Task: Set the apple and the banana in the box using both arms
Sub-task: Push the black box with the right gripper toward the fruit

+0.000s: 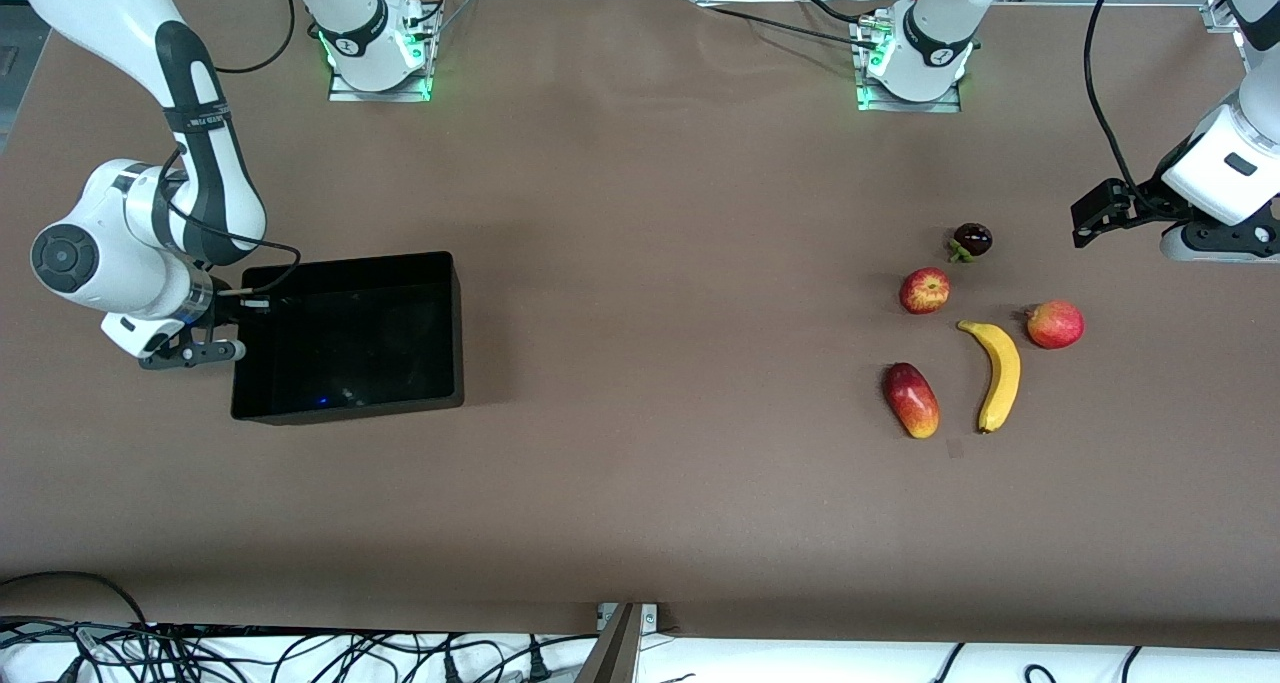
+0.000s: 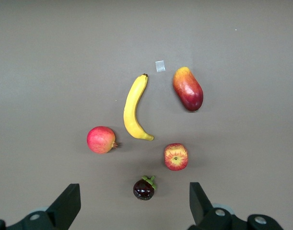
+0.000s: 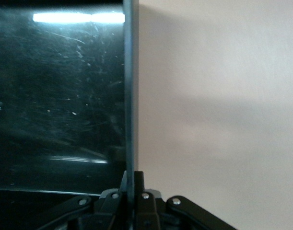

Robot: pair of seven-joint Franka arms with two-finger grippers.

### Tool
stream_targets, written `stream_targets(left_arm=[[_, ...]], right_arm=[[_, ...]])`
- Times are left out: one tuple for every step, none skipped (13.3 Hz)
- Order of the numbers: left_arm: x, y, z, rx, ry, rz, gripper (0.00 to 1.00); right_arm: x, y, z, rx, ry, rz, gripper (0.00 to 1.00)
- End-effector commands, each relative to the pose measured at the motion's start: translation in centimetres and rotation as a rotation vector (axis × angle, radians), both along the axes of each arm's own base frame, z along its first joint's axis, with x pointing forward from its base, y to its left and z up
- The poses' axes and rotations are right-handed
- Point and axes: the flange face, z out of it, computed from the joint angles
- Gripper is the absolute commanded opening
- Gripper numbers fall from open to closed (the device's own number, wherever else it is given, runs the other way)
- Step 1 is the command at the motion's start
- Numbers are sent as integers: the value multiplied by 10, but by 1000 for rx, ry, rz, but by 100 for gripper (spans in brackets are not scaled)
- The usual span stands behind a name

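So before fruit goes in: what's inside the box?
The box looks empty: bare glossy floor. The right gripper is shut on its wall and hides a bit of that edge.

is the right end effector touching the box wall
Touching. The right wrist view shows the right end effector shut on the thin wall of the box, fingers pressed against both faces.

right end effector clamping box wall

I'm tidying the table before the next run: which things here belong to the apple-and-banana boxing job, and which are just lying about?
Job: apple, banana, box, right tool shut on the box's wall, left tool open over the fruit.

Lying about: mango, smooth red fruit, dark purple fruit.
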Motion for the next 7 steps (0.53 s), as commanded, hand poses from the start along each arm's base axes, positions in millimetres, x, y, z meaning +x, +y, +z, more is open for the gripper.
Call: stream_targets(left_arm=[[-1,-2,6,-15,1,8,100],[-1,-2,6,-15,1,8,100],[-1,-2,6,-15,1,8,100],[-1,-2,6,-15,1,8,100],[-1,-2,6,-15,1,8,100],[-1,-2,6,-15,1,8,100],[-1,-2,6,-15,1,8,100]], right_arm=[[33,57,49,53,-12,94,0],[41,84,58,64,-19,119,0],[45,109,63,76,-31,122,0],[45,134,65,110,-23,118,0],[45,161,70,166,-25,98,0],[42,193,69,198,-14,87,0],[38,222,68,199,-7,48,0]])
